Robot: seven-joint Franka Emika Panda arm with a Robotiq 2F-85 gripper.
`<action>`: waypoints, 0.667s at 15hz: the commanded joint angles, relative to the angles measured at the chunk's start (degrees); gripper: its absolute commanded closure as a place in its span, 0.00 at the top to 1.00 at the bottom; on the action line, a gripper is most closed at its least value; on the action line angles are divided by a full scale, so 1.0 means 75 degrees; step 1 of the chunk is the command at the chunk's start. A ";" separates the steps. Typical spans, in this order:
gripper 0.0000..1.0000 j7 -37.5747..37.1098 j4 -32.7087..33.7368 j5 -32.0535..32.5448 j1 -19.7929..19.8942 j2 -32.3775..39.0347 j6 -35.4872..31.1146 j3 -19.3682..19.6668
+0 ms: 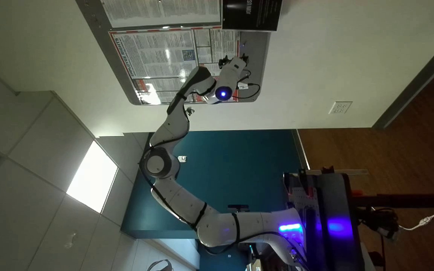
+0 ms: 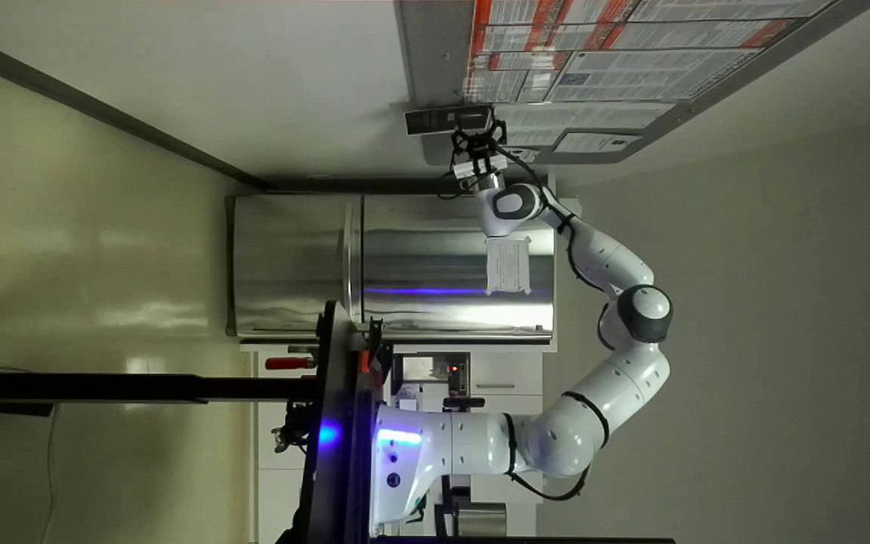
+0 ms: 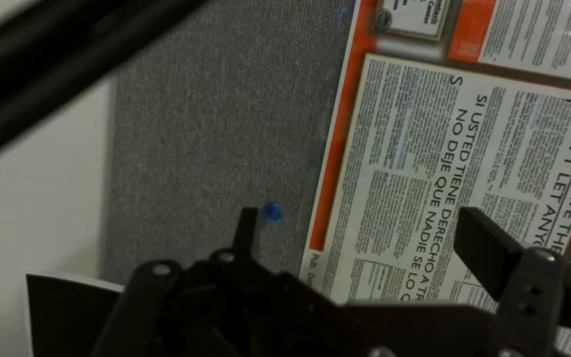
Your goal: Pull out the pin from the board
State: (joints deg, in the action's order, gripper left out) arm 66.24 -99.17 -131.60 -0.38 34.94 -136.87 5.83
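The gripper (image 3: 360, 213) faces the board (image 3: 206, 124) with its two fingers (image 3: 486, 253) spread wide and nothing held between them. In the wrist view one fingertip shows just beside the blue pin (image 3: 273, 211), on the side toward the board's floor-side edge; the opposite fingertip shows well apart from it, in front of the poster (image 3: 414, 198). Whether either tip touches the surface, I cannot tell.

The pin sits on the grey strip between the poster's orange edge and the board's floor-side edge, nearer the orange one, and it looks not yet pulled. Farther along, a black sheet (image 1: 252, 19) overlaps the board's floor-side edge and juts out over the wall (image 1: 337, 64). Behind the gripper, the arm (image 2: 630, 370) stretches up and across toward the board in both exterior views.

I take the step in hand to be lining up before the grasp: the pin appears within the gap but close to one finger. The next move seems to call for a small shift toward the board's floor-side edge, so the pin comes midway, then an advance square to the board until the tips straddle the pin's head. Then the fingers should come together and draw straight back. Bringing them together from here would probably shove the pin toward the orange edge, and the far finger could catch the poster on its way across.
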 commanded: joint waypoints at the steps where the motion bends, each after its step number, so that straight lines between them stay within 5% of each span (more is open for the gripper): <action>1: 1.00 -0.0230 0.0705 -0.0091 -0.0129 0.0229 -0.0194 0.0079; 10: 1.00 -0.0461 0.1409 0.0178 -0.0123 0.0798 -0.0366 0.0068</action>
State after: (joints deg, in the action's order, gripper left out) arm 65.78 -91.65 -131.04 -0.40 40.88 -137.59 5.83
